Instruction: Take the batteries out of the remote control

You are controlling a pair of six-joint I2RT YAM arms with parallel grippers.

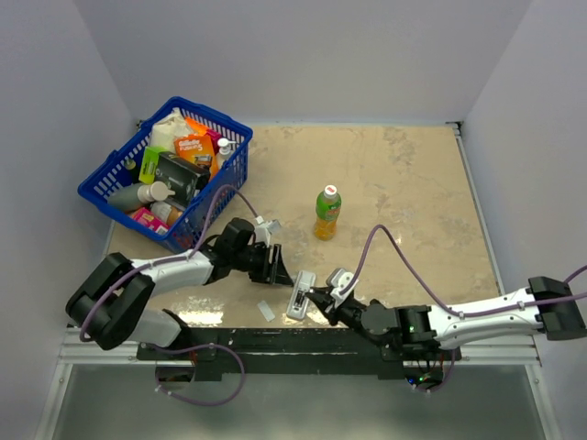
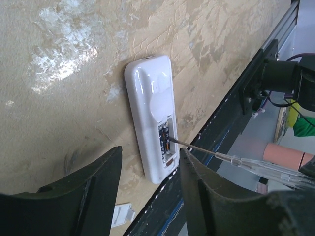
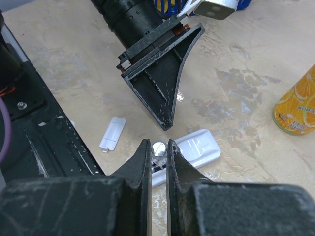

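Note:
The white remote control (image 1: 301, 293) lies near the table's front edge with its dark recess up. In the left wrist view (image 2: 150, 110) two dark batteries (image 2: 166, 140) sit side by side in the recess. My right gripper (image 1: 321, 296) is shut on a long thin grey stick (image 2: 216, 155) whose tip touches the batteries. The stick's shiny end (image 3: 158, 148) shows between the right gripper's (image 3: 157, 143) pads. My left gripper (image 1: 280, 268) is open and empty, its fingers (image 2: 93, 196) just off the remote's left side.
A small flat white cover piece (image 1: 266, 312) lies left of the remote, also seen in the right wrist view (image 3: 112, 132). A green-capped orange bottle (image 1: 326, 213) stands mid-table. A blue basket (image 1: 234, 170) full of items is at the back left. The black front rail (image 2: 236, 113) runs beside the remote.

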